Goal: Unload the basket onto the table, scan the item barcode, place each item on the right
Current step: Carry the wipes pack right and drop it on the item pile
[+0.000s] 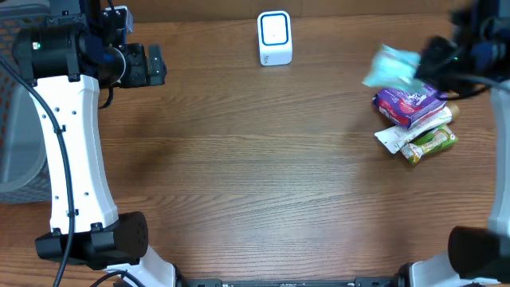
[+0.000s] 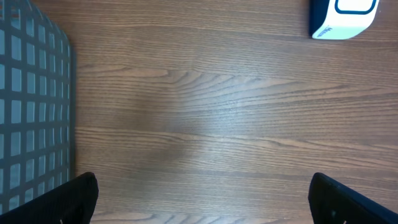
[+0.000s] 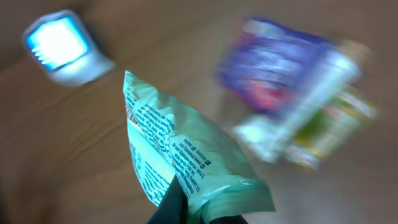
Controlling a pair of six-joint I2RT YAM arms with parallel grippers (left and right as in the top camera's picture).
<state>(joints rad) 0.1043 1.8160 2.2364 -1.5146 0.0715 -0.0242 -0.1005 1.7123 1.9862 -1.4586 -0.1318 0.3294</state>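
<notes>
A light green snack packet point(image 1: 390, 65) hangs above the table at the far right, blurred by motion. My right gripper point(image 1: 420, 67) is shut on its sealed end. In the right wrist view the packet point(image 3: 180, 149) shows its printed back, with the right gripper point(image 3: 186, 208) pinching its lower edge. The white and blue barcode scanner point(image 1: 275, 37) stands at the back centre, also visible as the scanner point(image 3: 61, 46) left of the packet. My left gripper point(image 1: 151, 64) hovers open at the far left with nothing between its fingers point(image 2: 74, 198).
A pile of items lies below the right gripper: a purple packet point(image 1: 409, 102), a white wrapper point(image 1: 398, 137) and a green packet point(image 1: 434, 143). A grey mesh basket point(image 2: 31, 106) stands at the table's left edge. The scanner point(image 2: 345, 18) shows at the left wrist view's top right.
</notes>
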